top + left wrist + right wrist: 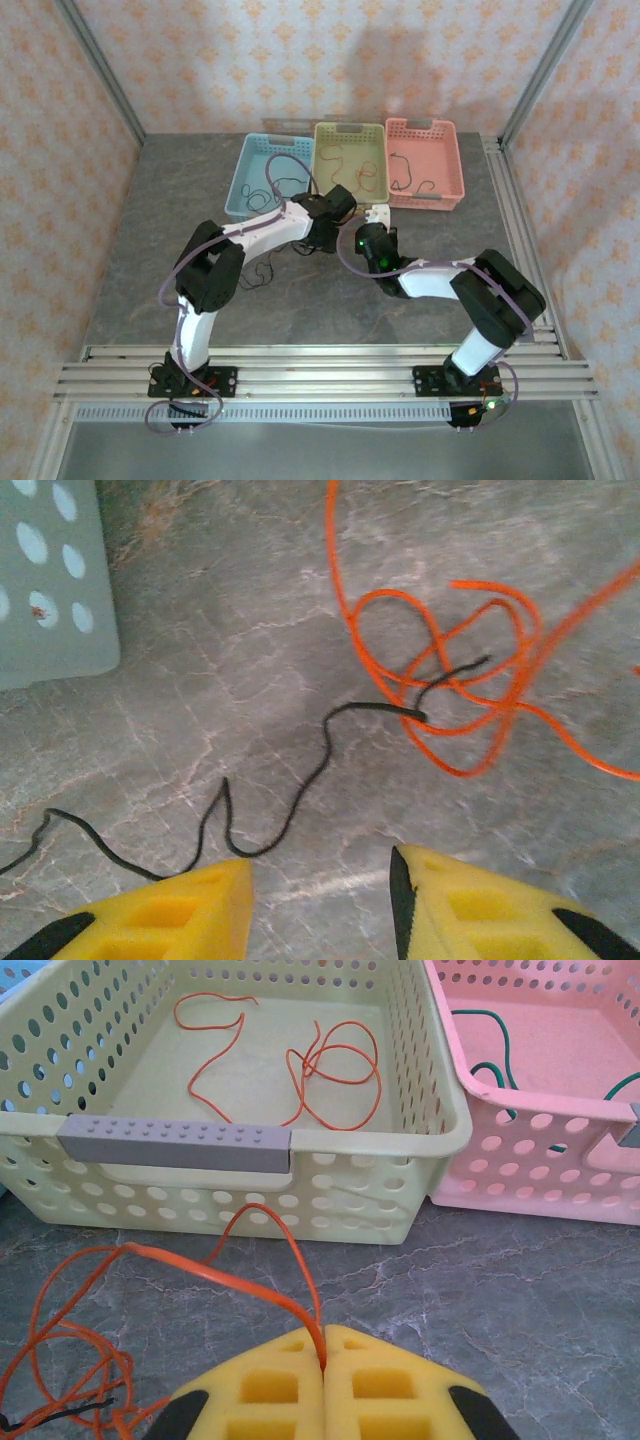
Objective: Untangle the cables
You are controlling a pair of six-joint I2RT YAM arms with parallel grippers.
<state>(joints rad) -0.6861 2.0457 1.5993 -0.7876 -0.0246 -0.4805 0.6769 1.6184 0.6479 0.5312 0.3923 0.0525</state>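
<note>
1. My right pincer [323,1338] is clenched on the loose orange cable [215,1275], which runs into the seam between the two yellow pads.
2. My left pincer [320,885] is released. Its pads stand apart above the grey marbled worktop [200,680] with nothing between them. A bend of the black cable [312,770] lies on the stone just ahead of the left pad.
3. From my right grasp the loose orange cable arcs away to the left and drops into a heap of loops on the worktop. One end of the black cable crosses through those loops, so the two are tangled there.
4. Farther out, three perforated baskets stand in a row. The blue basket [262,140] is on the left, and in the top view a thin dark line lies inside it, too small to name.
5. The yellow-green basket [350,1195] is in the middle and holds a second orange cable [330,1070] in loose curls. A grey strip [170,1145] on its near rim carries rows of small dots, and I cannot read any lettering on it.
6. The pink basket [540,1175] sits just beside it on the right and holds a green cable [500,1035].
</note>
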